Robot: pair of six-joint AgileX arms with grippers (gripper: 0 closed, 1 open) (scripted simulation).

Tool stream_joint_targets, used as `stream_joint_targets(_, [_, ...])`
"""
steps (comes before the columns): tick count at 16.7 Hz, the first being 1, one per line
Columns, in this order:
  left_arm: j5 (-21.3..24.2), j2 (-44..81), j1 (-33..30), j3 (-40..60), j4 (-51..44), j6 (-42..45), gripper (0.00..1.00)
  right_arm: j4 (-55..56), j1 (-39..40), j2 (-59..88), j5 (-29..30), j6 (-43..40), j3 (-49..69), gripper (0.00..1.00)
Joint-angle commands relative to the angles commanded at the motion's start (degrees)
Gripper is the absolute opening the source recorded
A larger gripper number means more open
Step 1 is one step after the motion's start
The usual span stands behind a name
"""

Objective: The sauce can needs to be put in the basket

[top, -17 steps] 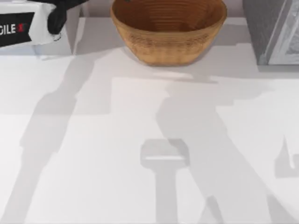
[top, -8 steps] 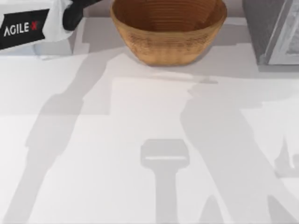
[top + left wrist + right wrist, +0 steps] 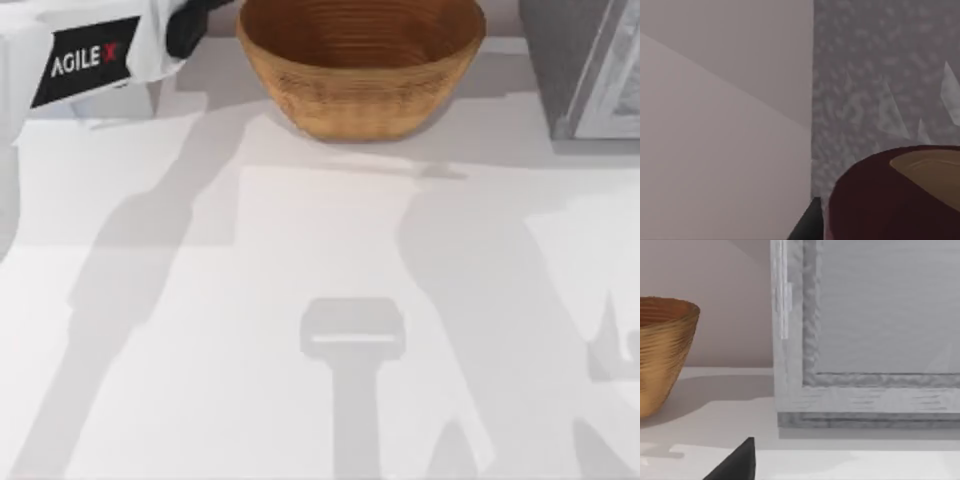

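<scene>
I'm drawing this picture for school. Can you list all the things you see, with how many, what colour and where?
basket: one, tan-brown woven wicker, far middle of the table.
sauce can: one, dark red-brown top, close up in the left wrist view; its spot on the table cannot be told.
grey box: one, grey with a pale frame, far right of the table beside the basket.
table: one, white, crossed by grey shadows.
left arm: one, white with a black label, far left corner, its dark tip next to the basket's rim.
right end effector: one dark finger tip seen in the right wrist view, low over the table near the grey box.
</scene>
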Motion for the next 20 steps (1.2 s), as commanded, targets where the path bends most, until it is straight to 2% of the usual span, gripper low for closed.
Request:
stream_joint_targets(7, [-1.8,5.9,-1.7,8.4,-2.0,-0.1,0.00,0.0,0.0,0.0,0.0,0.0,0.0,1.00])
stream_joint_targets(12, [-2.1,6.5,-2.0,9.1,-2.3,-0.1,0.00,0.0,0.0,0.0,0.0,0.0,0.0,1.00])
stream_joint_targets(20, [-2.1,6.5,-2.0,9.1,-2.3,-0.1,0.60,0.0,0.0,0.0,0.0,0.0,0.0,1.00])
